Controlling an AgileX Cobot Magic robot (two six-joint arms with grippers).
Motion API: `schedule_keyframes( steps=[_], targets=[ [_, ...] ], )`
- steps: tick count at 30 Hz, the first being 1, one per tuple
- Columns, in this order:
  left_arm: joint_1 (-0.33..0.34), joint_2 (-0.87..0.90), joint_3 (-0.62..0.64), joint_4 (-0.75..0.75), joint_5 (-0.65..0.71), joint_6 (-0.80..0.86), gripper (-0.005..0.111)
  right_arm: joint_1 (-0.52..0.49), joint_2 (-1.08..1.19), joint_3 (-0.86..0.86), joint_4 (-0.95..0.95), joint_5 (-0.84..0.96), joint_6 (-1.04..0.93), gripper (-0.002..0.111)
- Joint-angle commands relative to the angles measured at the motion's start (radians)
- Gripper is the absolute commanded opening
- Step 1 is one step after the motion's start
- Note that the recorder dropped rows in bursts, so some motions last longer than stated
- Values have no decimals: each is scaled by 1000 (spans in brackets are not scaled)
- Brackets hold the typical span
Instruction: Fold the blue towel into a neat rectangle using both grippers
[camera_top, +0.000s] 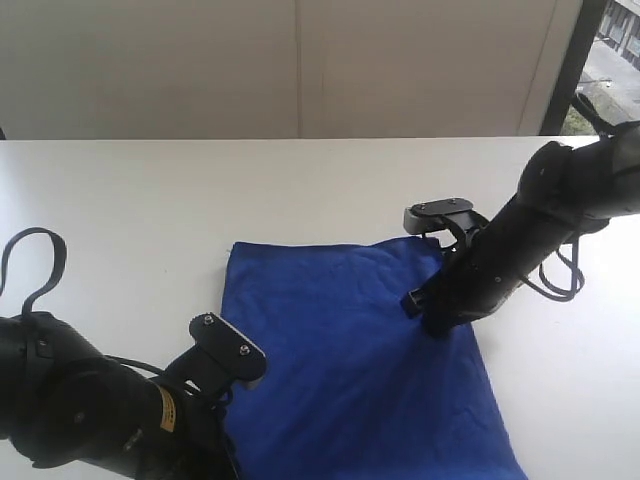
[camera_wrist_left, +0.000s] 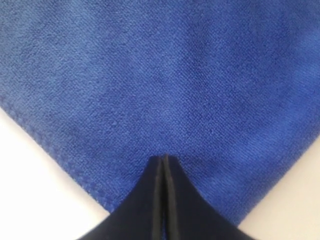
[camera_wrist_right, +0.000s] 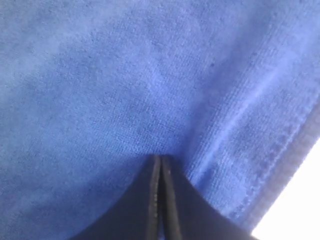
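Observation:
The blue towel (camera_top: 350, 350) lies spread on the white table (camera_top: 150, 200), slightly wrinkled. My right gripper (camera_top: 425, 318) is pressed down onto it near its right edge. In the right wrist view the right gripper (camera_wrist_right: 160, 157) is shut, and a raised crease of the towel (camera_wrist_right: 100, 75) runs from its tips toward the stitched hem. In the left wrist view my left gripper (camera_wrist_left: 164, 159) is shut, tips over flat towel (camera_wrist_left: 160, 75) just inside a corner, with nothing visibly pinched. In the exterior view the left arm (camera_top: 90, 410) hides those jaws at the towel's left edge.
White table shows on both sides of the towel corner in the left wrist view. Loose black cables (camera_top: 30, 265) loop above the left arm and beside the right arm (camera_top: 560, 275). A wall and a window (camera_top: 610, 50) stand behind the table.

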Motion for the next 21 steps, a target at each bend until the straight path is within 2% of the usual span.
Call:
schedule_keyframes(
  steps=[1, 6, 12, 21],
  targets=[
    [-7, 23, 11, -10, 48, -3, 0, -8, 14, 28, -131, -37, 44, 0],
    [-7, 23, 11, -10, 48, 7, 0, -8, -70, 28, -129, -61, 56, 0],
    [-7, 29, 11, -10, 48, 9, 0, -8, -145, 28, -122, 30, 72, 0],
    [-7, 29, 11, -10, 40, 9, 0, -8, -143, 107, -87, 13, 80, 0]
  ],
)
